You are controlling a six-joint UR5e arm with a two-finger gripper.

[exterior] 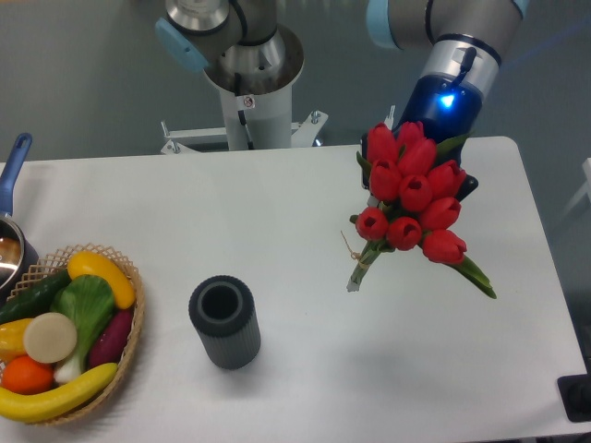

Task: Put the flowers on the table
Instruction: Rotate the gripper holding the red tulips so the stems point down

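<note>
The flowers [414,201] are a bunch of red tulip buds with green leaves, over the right side of the white table [305,203]. Their tied green stems [362,268] slant down and left, with the tip well above the tabletop. My gripper [467,185] comes down from the blue-lit wrist [449,100] and sits behind the buds. It holds the bunch, and its fingers are mostly hidden by the flowers. The dark grey ribbed vase [224,323] stands empty and upright left of the bunch, well apart from it.
A wicker basket [131,343] of fruit and vegetables sits at the front left corner. A pot with a blue handle [13,166] is at the left edge. The arm's base [249,88] stands behind the table's back edge.
</note>
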